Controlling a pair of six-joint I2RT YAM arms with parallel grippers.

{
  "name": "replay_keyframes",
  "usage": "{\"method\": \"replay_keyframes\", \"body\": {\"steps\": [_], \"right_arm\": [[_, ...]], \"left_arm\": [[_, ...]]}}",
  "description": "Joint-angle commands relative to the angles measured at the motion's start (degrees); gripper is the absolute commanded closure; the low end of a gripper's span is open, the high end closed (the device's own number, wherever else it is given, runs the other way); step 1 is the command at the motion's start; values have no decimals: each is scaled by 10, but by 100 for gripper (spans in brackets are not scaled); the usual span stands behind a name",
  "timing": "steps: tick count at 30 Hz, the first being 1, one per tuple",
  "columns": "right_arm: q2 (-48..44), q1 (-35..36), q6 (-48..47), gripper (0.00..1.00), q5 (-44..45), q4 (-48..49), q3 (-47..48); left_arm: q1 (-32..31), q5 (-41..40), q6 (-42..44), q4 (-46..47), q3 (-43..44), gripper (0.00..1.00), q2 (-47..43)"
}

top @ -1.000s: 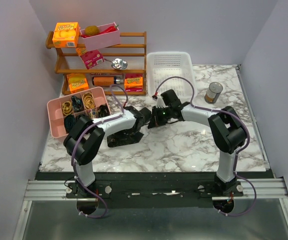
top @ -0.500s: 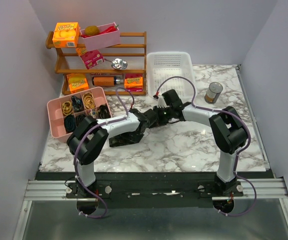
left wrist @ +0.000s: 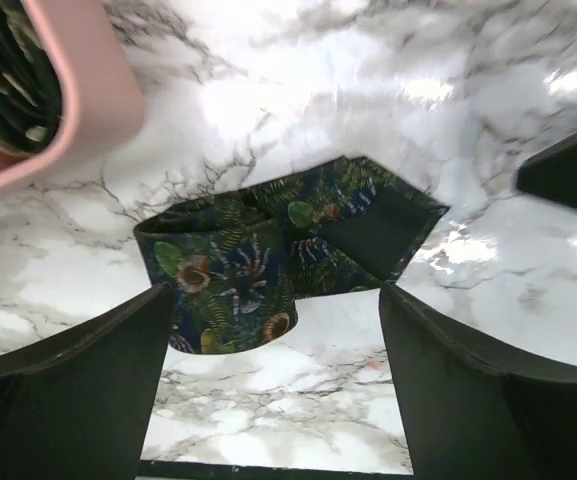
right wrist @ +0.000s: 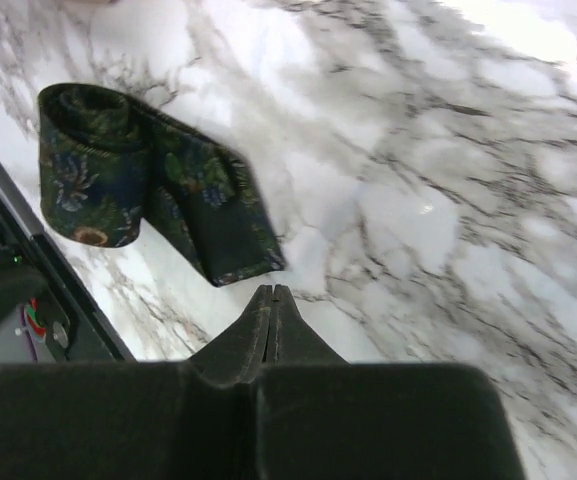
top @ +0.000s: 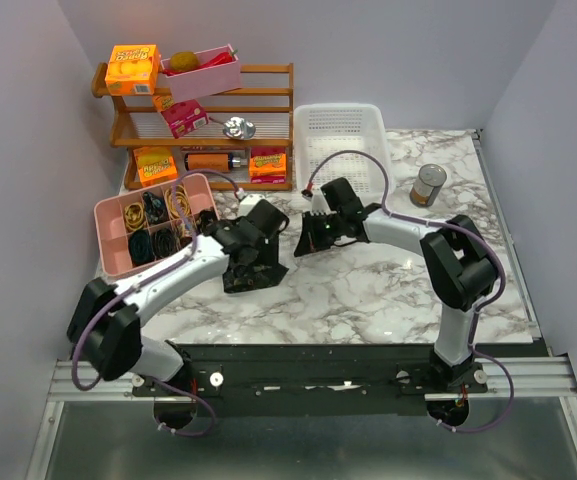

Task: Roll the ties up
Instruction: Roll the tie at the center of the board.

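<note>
The soft, light tie is lying part-rolled on the tabletop near the pink tray, with the left gripper hovering spread above it and the right gripper pressed together, empty, farther from the tray, so I'd be pinching its thick rolled end.

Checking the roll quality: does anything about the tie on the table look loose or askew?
Yes. The tie lies on the marble table rolled only at one end. A flat tail sticks out sideways, so the roll looks unfinished. The open left gripper hovers over it without holding it.
</note>
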Motion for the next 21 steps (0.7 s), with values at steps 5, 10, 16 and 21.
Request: {"method": "replay_keyframes", "body": {"steps": [5,10,16,21], "right_arm": [[4,84,-21,99,-2,-23,73],[42,122,-18,99,-15,-31,137],[100,150,-17,99,-13,-50,194],[134,152,-28,99,2,-58,209]], "left_arm": [[154,175,8,121,-154,1,-204],[224,247,-4,162,-234,1,-268],[307,374,-37,259,-338,1,-309],[336,403,-56,320,-402,2,-327]]}}
